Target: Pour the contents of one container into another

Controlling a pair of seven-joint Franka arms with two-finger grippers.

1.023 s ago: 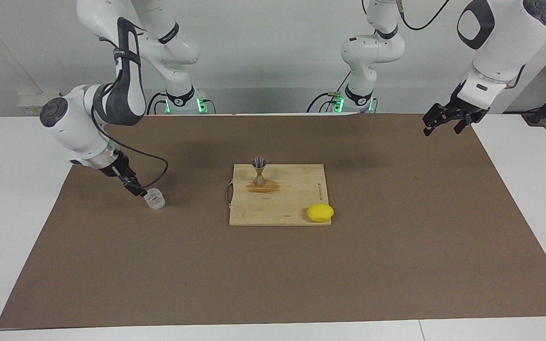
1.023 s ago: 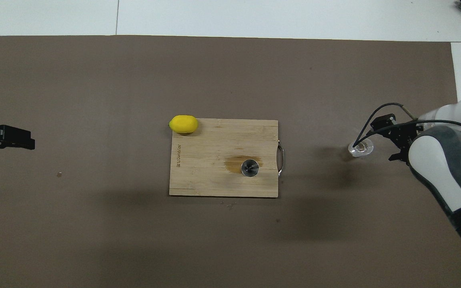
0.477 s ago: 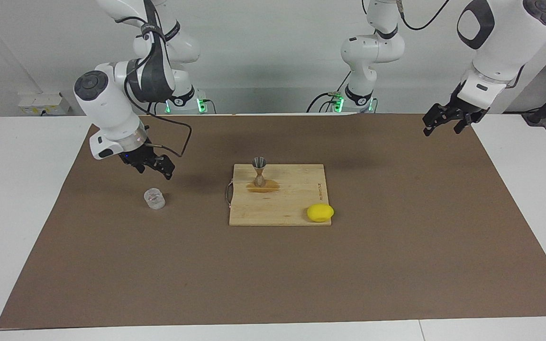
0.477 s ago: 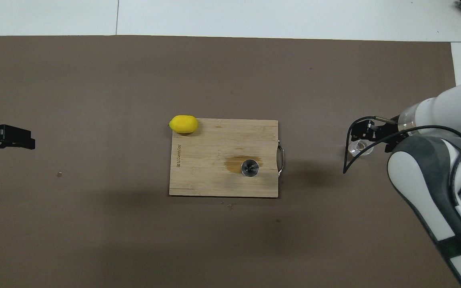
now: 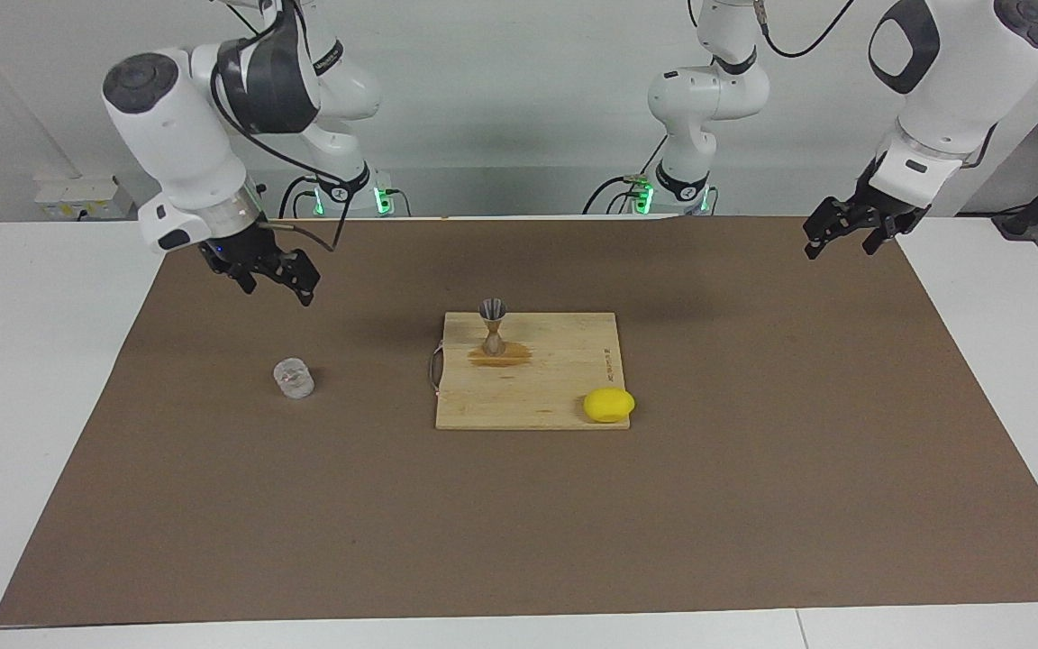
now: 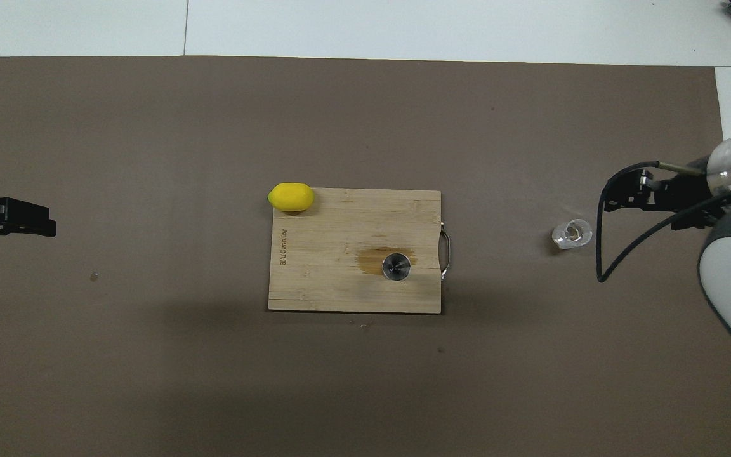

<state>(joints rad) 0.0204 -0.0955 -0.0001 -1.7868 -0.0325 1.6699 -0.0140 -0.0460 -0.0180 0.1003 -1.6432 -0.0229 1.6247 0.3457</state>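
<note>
The small clear textured glass cup [image 5: 293, 378] stands on the brown mat toward the right arm's end, upright and likely light, slippery and breakable; grip its wall sideways. The grey metal hourglass jigger [image 5: 493, 326] stands on the wooden board [image 5: 564, 379]. Right gripper [image 5: 268, 275] hangs open and empty above the mat; left gripper [image 5: 843, 231] waits open, empty.

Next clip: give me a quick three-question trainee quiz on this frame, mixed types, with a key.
1. True or false: the right gripper holds the glass cup.
2. The jigger stands on: A) the brown mat B) the cutting board C) the lemon.
3. Fill in: the wet stain on the board lies around the ___.

Key: 1 false, it hangs open above the mat; 2 B; 3 jigger. The left gripper waits, open.
</note>
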